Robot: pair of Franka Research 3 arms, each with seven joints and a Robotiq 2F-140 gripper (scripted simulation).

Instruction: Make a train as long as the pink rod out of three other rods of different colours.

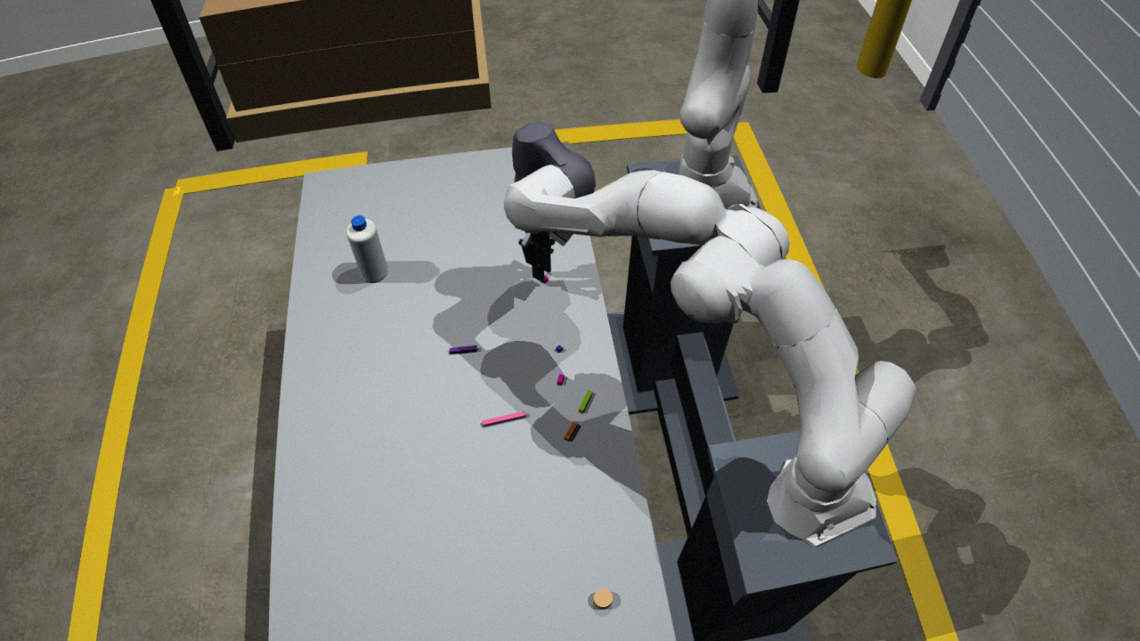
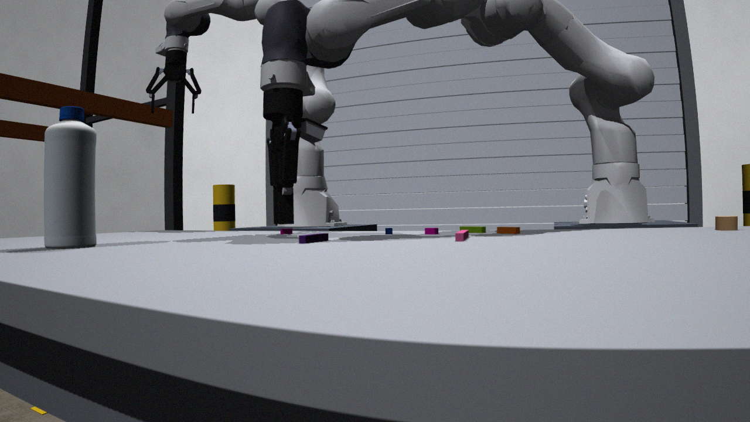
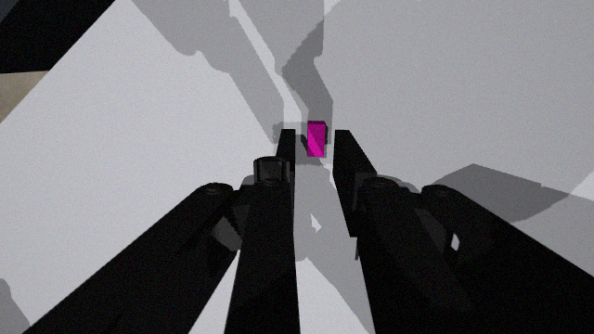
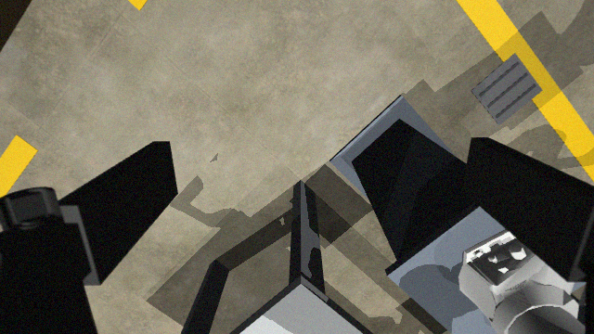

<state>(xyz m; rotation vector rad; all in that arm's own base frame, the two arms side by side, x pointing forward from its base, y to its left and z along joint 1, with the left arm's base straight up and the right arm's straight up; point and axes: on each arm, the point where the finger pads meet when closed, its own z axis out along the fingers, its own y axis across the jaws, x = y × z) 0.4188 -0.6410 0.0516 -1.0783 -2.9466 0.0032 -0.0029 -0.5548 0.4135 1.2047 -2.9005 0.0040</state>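
My left gripper (image 1: 541,276) (image 2: 283,222) (image 3: 314,152) is partly open, pointing down low over a magenta rod (image 2: 285,231) (image 3: 316,141). The rod shows between its fingertips with a gap on each side. My right gripper (image 2: 173,111) (image 4: 319,166) is wide open and empty, high up away from the rods. A second magenta rod (image 1: 561,379) (image 2: 431,231) lies between the blue rod (image 1: 558,348) (image 2: 388,231) and the lime rod (image 1: 585,401) (image 2: 472,230). The orange rod (image 1: 571,431) (image 2: 508,230), pink rod (image 1: 503,418) (image 2: 461,235) and purple rod (image 1: 463,349) (image 2: 313,238) lie apart.
A white bottle (image 1: 370,253) (image 2: 70,183) with a blue cap stands at the table's far left in the top view. A tan round block (image 1: 602,597) (image 2: 726,223) sits near the bottom of that view. The left arm reaches over the table's right edge, casting shadows on the rods.
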